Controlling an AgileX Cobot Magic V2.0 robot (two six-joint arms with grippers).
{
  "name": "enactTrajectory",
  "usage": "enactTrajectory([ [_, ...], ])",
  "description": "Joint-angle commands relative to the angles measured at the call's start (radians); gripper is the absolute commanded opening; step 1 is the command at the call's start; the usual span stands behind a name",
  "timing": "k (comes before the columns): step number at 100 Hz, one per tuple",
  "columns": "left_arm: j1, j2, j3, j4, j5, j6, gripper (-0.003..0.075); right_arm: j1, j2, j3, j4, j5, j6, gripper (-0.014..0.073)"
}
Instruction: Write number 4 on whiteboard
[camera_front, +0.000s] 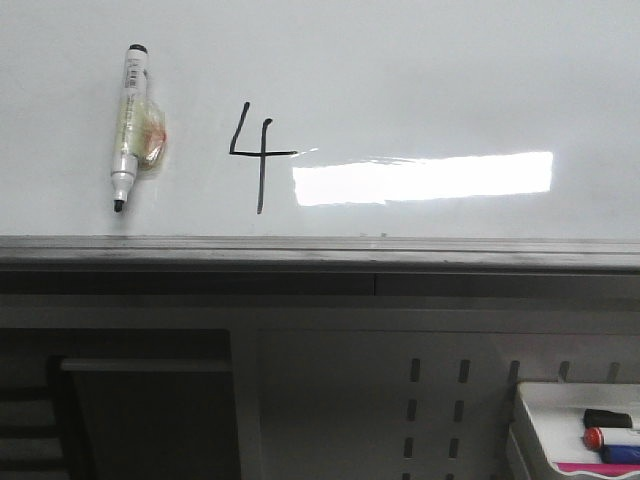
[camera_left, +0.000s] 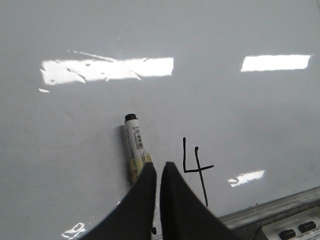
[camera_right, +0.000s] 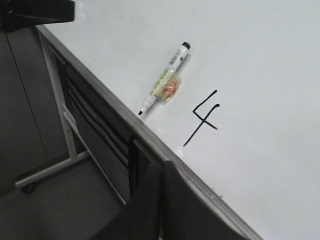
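The number 4 (camera_front: 258, 152) stands finished on the whiteboard (camera_front: 450, 80), the marker (camera_front: 131, 128) lying just left of it — both grippers, left (camera_left: 158, 172) and right (camera_right: 161, 172), clenched on nothing. Writing looks done — only withdrawal remains.

Marker (camera_front: 133, 125) at upper left of front view: uncapped, white barrel, black tip pointing down, yellowish tape wrapped mid-barrel. Tray (camera_front: 545, 398) at lower right corner, white, cut off by frame edge; holds pens (camera_front: 612, 437) with black, red, blue parts.
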Motion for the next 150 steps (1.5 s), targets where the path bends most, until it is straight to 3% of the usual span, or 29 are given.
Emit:
enactTrajectory([
  [1, 0.002, -0.116, 0.036, 0.027, -0.077, 0.001, -0.0020, -0.007, -0.118, 0.073, 0.000, -0.151, 0.000, -0.0062],
  [17, 0.002, -0.299, 0.152, 0.125, -0.082, 0.001, -0.0020, -0.007, -0.316, 0.212, 0.000, -0.151, 0.000, -0.0064],
  [38, 0.002, -0.389, 0.204, 0.129, -0.082, 0.001, -0.0020, -0.007, -0.474, 0.294, 0.000, -0.151, 0.000, -0.0064],
  [116, 0.004, -0.389, 0.229, 0.151, -0.081, 0.001, -0.0020, -0.007, -0.493, 0.295, 0.000, -0.157, 0.000, -0.0064],
  [127, 0.050, -0.391, 0.244, 0.201, -0.081, 0.001, -0.0020, -0.007, -0.493, 0.295, 0.000, -0.157, 0.000, -0.0064],
  [150, 0.250, -0.495, 0.317, 0.203, -0.058, 0.001, -0.0020, -0.007, -0.493, 0.295, 0.000, -0.157, 0.000, -0.0064],
])
